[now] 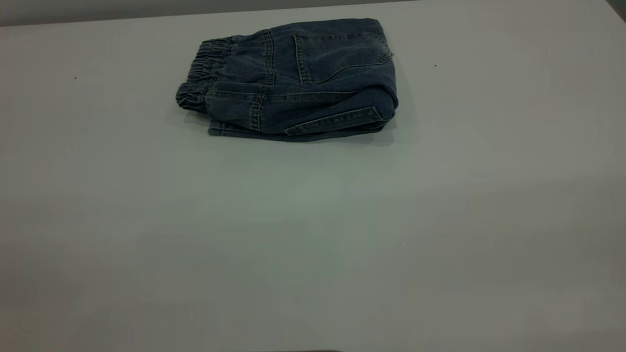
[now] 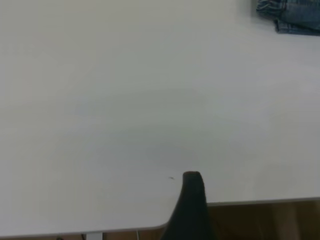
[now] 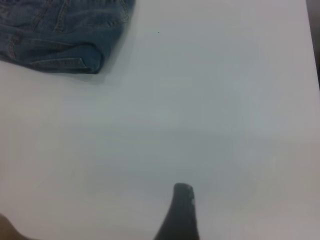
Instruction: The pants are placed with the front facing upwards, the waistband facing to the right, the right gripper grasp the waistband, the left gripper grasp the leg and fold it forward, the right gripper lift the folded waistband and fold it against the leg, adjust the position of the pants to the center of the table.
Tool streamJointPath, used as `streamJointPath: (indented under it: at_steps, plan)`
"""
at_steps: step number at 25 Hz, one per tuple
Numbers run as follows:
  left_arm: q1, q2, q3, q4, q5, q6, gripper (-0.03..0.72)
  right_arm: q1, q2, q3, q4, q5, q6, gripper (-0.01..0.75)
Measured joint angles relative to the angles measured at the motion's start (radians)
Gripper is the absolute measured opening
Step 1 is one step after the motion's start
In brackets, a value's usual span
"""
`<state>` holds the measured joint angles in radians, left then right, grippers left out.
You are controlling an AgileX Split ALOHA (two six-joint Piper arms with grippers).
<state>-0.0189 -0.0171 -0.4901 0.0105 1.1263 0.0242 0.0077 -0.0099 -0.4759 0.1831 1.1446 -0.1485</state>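
The pants [image 1: 293,80] lie folded into a compact blue denim bundle on the far middle of the table [image 1: 313,244], a back pocket facing up. The ruched waistband [image 1: 203,73] is at the bundle's left end in the exterior view. Neither arm shows in that view. In the left wrist view, a black tip of the left gripper [image 2: 192,200] hangs over the table's edge, far from the pants [image 2: 292,15]. In the right wrist view, a black tip of the right gripper [image 3: 181,210] hovers above bare tabletop, well apart from the pants [image 3: 60,35]. Neither gripper holds anything.
The table's edge [image 2: 250,202] runs close by the left gripper, with a brown floor beyond it. Another table edge [image 3: 309,50] shows in the right wrist view. A wide stretch of tabletop lies between the pants and both grippers.
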Motion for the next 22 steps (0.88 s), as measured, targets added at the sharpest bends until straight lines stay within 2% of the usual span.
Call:
streamJointPath:
  at_steps: [11, 22]
  plan:
    - [0.0, 0.0, 0.0, 0.0, 0.001, 0.0, 0.587, 0.0, 0.0, 0.0, -0.044, 0.0, 0.011, 0.578]
    - [0.0, 0.0, 0.0, 0.0, 0.001, 0.0, 0.587, 0.0, 0.0, 0.001, -0.172, -0.005, 0.185, 0.578]
